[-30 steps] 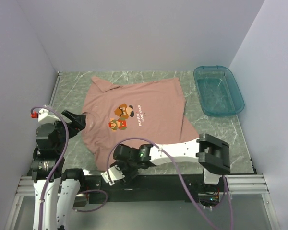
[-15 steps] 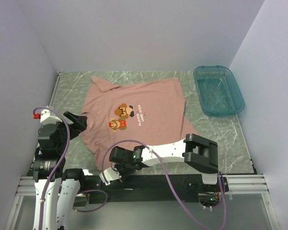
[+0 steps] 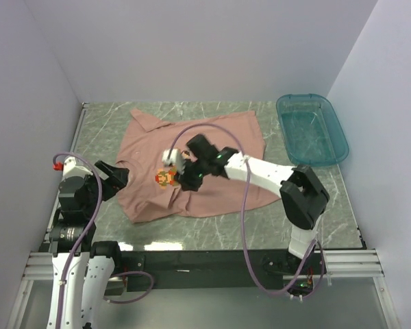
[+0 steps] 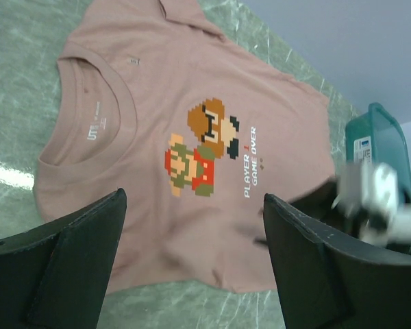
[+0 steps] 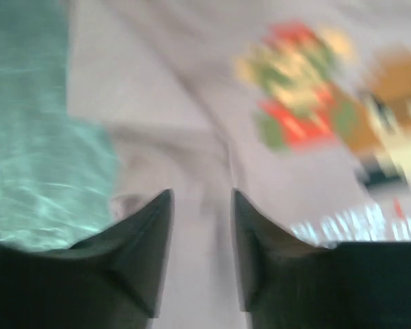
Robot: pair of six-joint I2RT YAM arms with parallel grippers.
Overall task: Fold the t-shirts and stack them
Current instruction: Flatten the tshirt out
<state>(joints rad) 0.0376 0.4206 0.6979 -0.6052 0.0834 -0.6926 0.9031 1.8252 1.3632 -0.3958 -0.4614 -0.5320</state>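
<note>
Top external view: the right tool (image 3: 177, 168) hangs low over the shirt (image 3: 219, 137), well to the left of the tub (image 3: 312, 137), with its arm stretched across the cloth from the tub's side. It hides part of the pixel print (image 3: 168, 178). In the right wrist view the tool (image 5: 202, 199) is blurred. Its two fingers (image 5: 147, 226) stand a little apart, and only the pink shirt (image 5: 192, 82) shows through the narrow gap, so nothing is seen gripped. A crease runs up the cloth from that gap, the print (image 5: 315, 103) lies further over, and a strip of green surface (image 5: 41, 137) shows on the other side.

The left tool (image 3: 116, 175) sits farther from the tub, just beside the shirt's collar edge. In the left wrist view its tool (image 4: 193, 205) is spread wide and empty, framing the shirt (image 4: 151, 82) and print (image 4: 202, 157), with white lettering reading "PLAYER 1 GAME OVER".

One shirt is in view. It lies spread print-up on the marbled surface (image 3: 109, 123), left of the tub and apart from it, with the collar on the side away from the tub. A corner of the tub (image 4: 377, 130) shows beyond the hem in the left wrist view.
</note>
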